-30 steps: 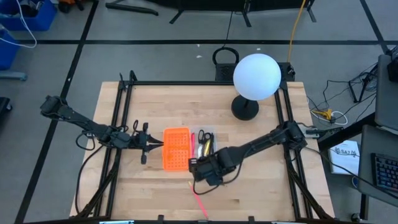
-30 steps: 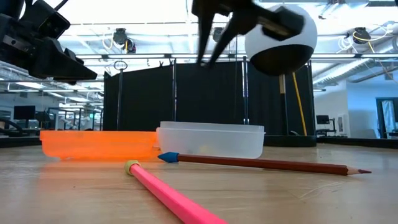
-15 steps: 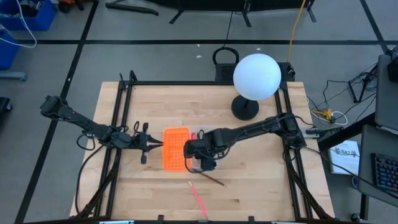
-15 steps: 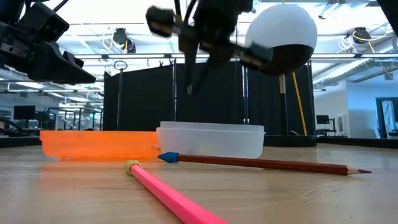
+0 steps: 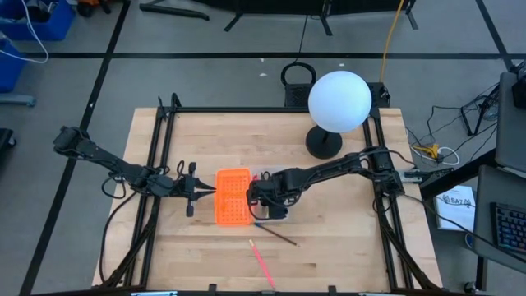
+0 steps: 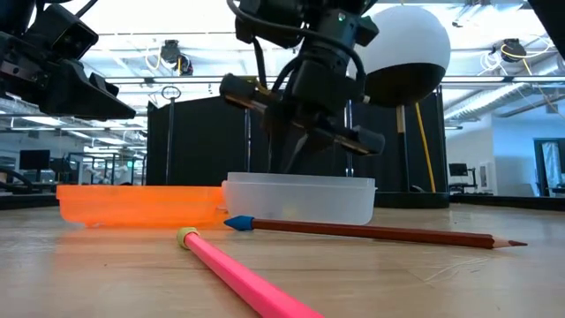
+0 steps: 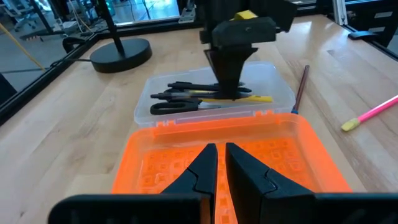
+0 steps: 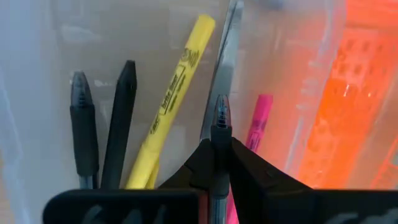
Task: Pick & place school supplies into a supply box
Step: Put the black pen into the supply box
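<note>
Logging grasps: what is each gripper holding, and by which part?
Right gripper pinches a black pen below its capped tip, over the supply box. Left gripper holds nothing.

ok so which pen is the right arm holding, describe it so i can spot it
Start at the orange perforated panel mid-table; the clear supply box sits against its side. Above the box, the right gripper pinches a thin dark pen, held in the air, unlike the yellow pen and black pens lying flat inside.

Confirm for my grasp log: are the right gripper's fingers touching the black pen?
Touching. The right wrist view shows the right gripper with its fingers pressed against both sides of the black pen, above the supply box.
</note>
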`<state>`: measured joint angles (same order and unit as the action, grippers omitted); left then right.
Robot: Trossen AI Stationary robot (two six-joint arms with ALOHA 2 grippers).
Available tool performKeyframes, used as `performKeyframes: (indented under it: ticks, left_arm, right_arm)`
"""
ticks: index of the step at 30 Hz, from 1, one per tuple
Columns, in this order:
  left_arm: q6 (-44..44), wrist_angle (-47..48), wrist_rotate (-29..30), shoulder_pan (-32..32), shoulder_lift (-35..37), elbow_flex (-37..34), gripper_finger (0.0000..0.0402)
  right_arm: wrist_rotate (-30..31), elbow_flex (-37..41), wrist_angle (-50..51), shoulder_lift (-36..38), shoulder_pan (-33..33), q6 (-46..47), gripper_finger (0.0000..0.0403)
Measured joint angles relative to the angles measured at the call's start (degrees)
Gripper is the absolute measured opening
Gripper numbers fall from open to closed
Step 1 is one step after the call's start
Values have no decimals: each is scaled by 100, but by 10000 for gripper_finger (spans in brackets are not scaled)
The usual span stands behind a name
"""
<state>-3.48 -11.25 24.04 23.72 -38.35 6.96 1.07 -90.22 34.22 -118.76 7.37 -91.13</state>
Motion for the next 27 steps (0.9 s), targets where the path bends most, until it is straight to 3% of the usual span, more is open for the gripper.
performKeyframes:
  ticks: [5, 11, 27]
  left_arm:
    - [43, -4, 3, -1, 0, 0, 42]
    - [81, -8, 6, 1, 0, 0, 42]
    - [172, -11, 60, 0, 0, 0, 42]
  right_arm:
    - [-478, 114, -158, 0, -72, 174, 24]
    - [-474, 205, -205, 0, -99, 173, 28]
    - [-535, 541, -857, 0, -98, 181, 93]
